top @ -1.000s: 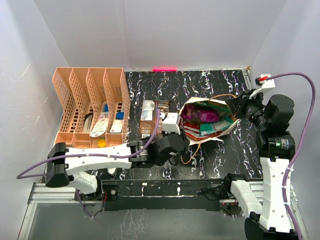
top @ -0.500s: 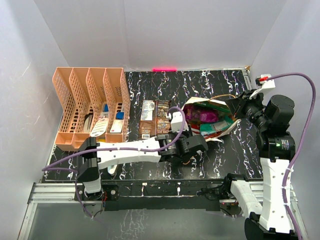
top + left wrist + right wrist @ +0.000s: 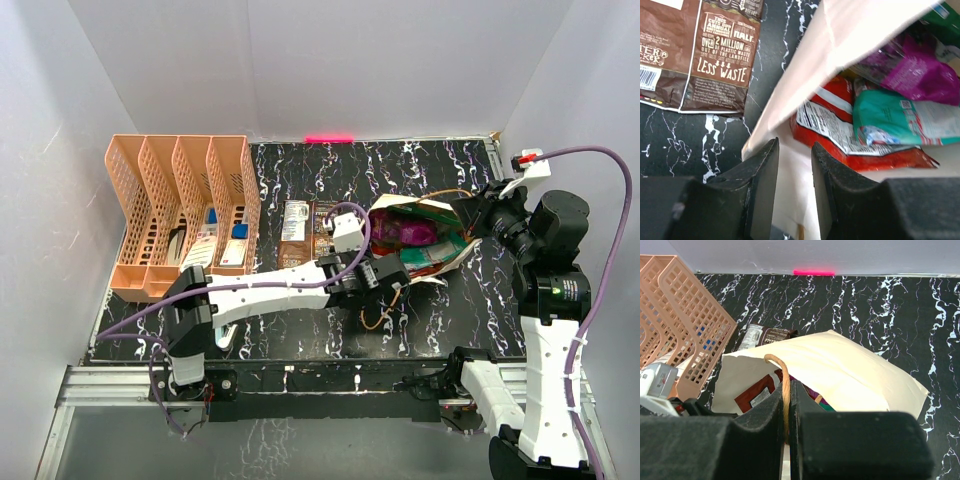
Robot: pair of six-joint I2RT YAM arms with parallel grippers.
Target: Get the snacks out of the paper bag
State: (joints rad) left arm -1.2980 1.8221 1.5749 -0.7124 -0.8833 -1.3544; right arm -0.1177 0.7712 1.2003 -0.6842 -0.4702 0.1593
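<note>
Right wrist | right tool [image 3: 788,390] pinches brown cord [image 3: 781,365] | left tool [image 3: 794,146] narrow, glossy snacks [image 3: 890,117] ahead

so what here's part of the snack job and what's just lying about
Job: paper bag; cord handle, pinched by right gripper; purple packet, red packet, teal packet inside; brown packet already out; left gripper, open at bag mouth.
Lying about: peach file rack; stationery in it.
</note>
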